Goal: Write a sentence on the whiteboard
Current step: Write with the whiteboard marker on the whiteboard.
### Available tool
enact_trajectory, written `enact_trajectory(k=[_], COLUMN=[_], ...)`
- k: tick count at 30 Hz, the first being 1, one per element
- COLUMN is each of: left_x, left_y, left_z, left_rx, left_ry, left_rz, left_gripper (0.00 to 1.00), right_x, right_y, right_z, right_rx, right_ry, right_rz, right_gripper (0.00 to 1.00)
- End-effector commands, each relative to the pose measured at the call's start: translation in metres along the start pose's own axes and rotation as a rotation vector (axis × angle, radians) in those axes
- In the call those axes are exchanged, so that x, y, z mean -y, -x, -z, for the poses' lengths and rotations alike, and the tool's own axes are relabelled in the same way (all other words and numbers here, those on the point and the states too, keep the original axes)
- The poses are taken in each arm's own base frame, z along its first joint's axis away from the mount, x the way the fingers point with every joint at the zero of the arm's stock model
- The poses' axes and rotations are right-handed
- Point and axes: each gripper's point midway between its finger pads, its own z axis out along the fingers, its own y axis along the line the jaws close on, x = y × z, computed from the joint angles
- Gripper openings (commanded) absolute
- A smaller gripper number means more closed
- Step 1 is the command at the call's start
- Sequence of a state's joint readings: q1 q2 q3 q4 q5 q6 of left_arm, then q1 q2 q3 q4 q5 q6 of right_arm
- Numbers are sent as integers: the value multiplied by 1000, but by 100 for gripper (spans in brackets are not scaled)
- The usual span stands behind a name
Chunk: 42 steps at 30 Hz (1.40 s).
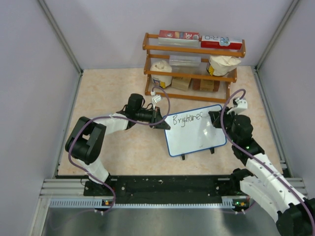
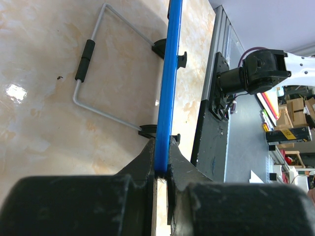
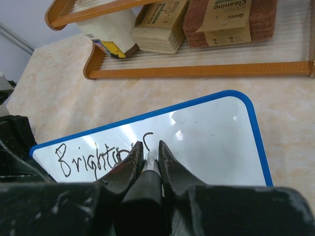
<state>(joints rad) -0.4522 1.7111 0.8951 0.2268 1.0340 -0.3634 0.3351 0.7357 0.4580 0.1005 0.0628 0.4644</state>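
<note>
**Item 1, whiteboard** (image 1: 197, 135): white face, blue rim, rounded corners. It sits on the table (image 1: 118, 98) right of centre, between the near edge and the rack at the far edge, turned slightly so its right end lies farther back. Two small black feet (image 1: 183, 157) show along its near long edge. Seen from the left wrist, a grey wire stand (image 2: 98, 69) with a black sleeve extends from the board's other side.

**Item 2, sentence** (image 1: 183, 119): black handwriting in one line along the board's far edge, starting at the far left corner. It reads "Brightne", followed by a curved stroke partly hidden by the fingers. The rest of the face is blank.

**Item 3, left gripper** (image 1: 160, 119): jaws closed tight on the blue rim at the board's left short edge.

**Item 4, right gripper** (image 3: 150, 152): over the board's far edge near its right end, jaws pinched on a dark marker (image 3: 142, 196). The marker's tip points down at the board just past the last letters; contact cannot be told.

**Item 5, wooden rack** (image 1: 195, 78): against the far edge, holding boxes, bags and packs of sponges.
</note>
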Motion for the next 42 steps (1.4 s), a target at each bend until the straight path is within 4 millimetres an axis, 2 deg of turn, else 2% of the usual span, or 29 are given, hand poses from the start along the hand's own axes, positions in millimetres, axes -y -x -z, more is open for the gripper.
enact_trajectory(k=[1,15,20,29,37,42], left_x=[-36,-36,-36,-36,-35,-35], left_y=[-18,-18,-18,-17,-18,-18], left_z=[-5,-6,-6,-5,-5,-6], left_rx=[-30,-31,-31,-29,-30,-31], left_ry=[132,131,131,135,132,129], left_rz=[-41,-42,-43,-43,-45,-42], left_gripper=[0,0,0,0,0,0], right_x=[11,2,-4,-27,-8,-6], right_y=[0,-9,-7,31,50,61], right_z=[3,5,2,20,14,8], right_rx=[3,-22,-10,86,138,153], right_ry=[-40,22,46,125,-1,-22], right_rz=[18,12,-17,5,41,35], right_gripper=[0,0,0,0,0,0])
